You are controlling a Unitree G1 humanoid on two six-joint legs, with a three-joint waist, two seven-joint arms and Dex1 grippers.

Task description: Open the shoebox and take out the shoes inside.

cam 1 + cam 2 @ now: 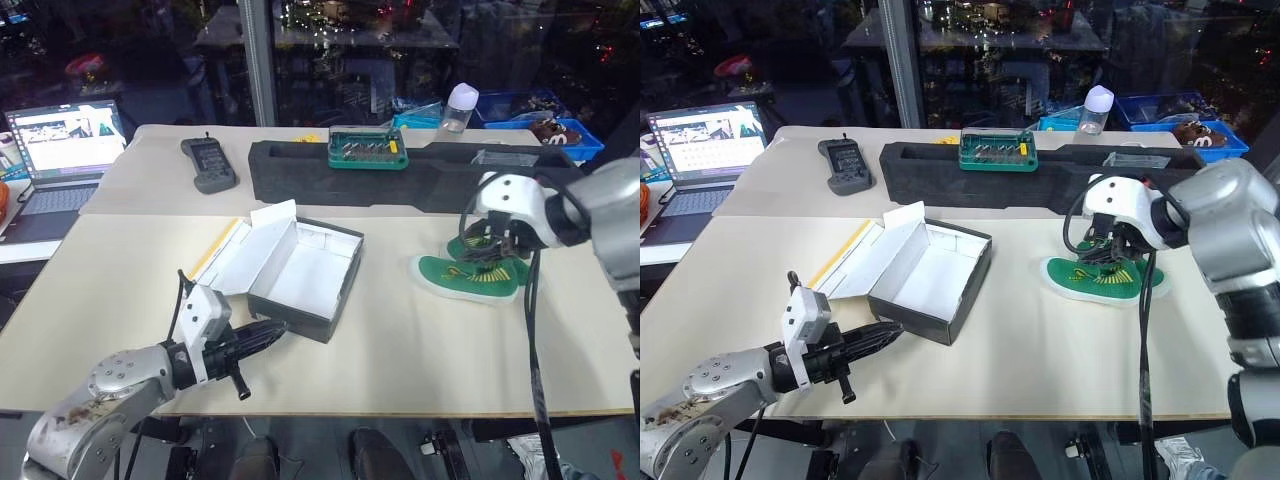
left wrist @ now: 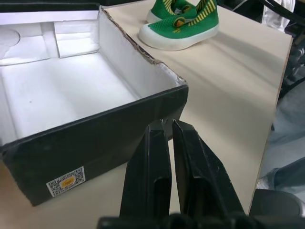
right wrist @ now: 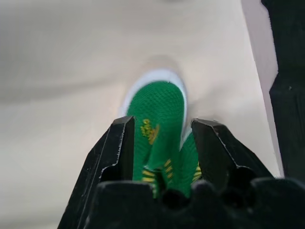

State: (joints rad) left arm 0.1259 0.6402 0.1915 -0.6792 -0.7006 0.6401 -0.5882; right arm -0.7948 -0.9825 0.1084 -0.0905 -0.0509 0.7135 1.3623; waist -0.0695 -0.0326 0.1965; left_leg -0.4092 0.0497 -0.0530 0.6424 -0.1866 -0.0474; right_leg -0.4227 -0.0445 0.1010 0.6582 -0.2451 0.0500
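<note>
Box open, shoes out on counter.
Left claw (image 1: 262, 335) pinched together, empty, tips just beside the near black corner of the box (image 1: 300, 268), whose lid is folded back. Right claw (image 3: 162, 143) spread apart, gripping nothing, poised directly above the shoes (image 1: 470, 272), which lie on the counter (image 1: 400, 350).

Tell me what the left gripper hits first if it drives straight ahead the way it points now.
Most likely the shoebox: in the left wrist view the shut left gripper aims at the black side wall near its corner, just ahead. Depth is hard to judge, but nothing lies between them.
</note>
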